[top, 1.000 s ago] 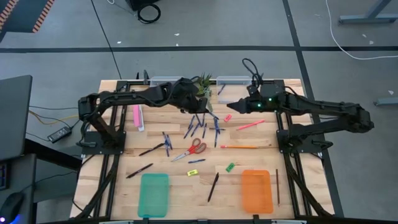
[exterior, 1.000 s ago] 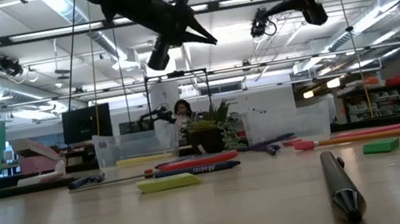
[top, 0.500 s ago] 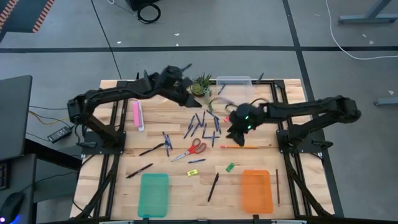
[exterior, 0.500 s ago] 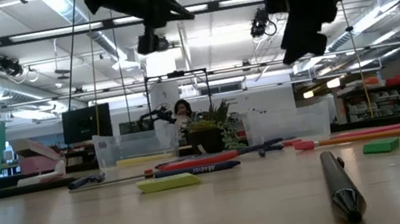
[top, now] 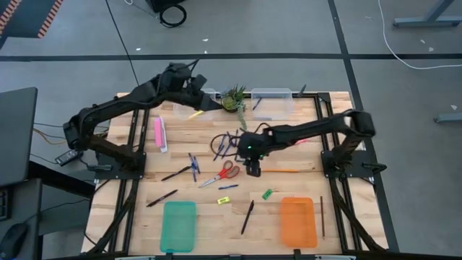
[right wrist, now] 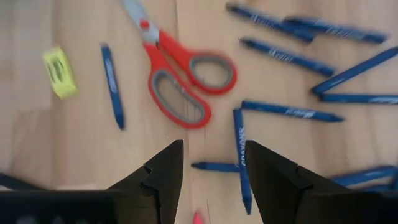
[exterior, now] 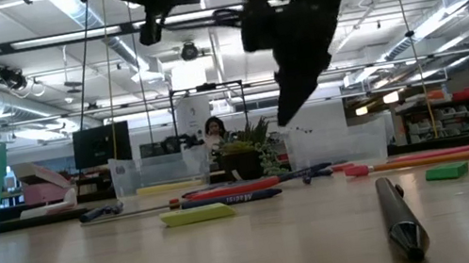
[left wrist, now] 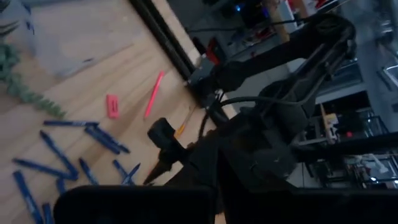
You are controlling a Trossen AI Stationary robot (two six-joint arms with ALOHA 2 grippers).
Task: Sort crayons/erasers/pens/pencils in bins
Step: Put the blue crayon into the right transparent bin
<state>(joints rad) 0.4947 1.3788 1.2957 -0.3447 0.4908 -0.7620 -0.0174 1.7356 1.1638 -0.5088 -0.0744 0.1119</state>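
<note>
**Claws over a cluttered tabletop**

The wooden tabletop point(top: 195, 202) sits on grey floor, with a black pen between the teal tray point(top: 178, 225) and orange tray point(top: 298, 222) along the lower edge. The right claw point(top: 253, 170) hovers at centre frame, fingers point(right wrist: 163, 175) apart, above the scissors point(right wrist: 177, 74) and scattered blue pens point(right wrist: 286, 112). The left claw point(top: 204, 103), fingers together, is at upper centre by the clear bins point(top: 272, 94). A yellow eraser point(right wrist: 59, 72) lies below the scissors. A green eraser point(top: 267, 193) lies lower centre.

The table point(top: 289, 184) is viewed from overhead and level from its edge; the scissors point(right wrist: 180, 78) are shared with the close right wrist view.
</note>
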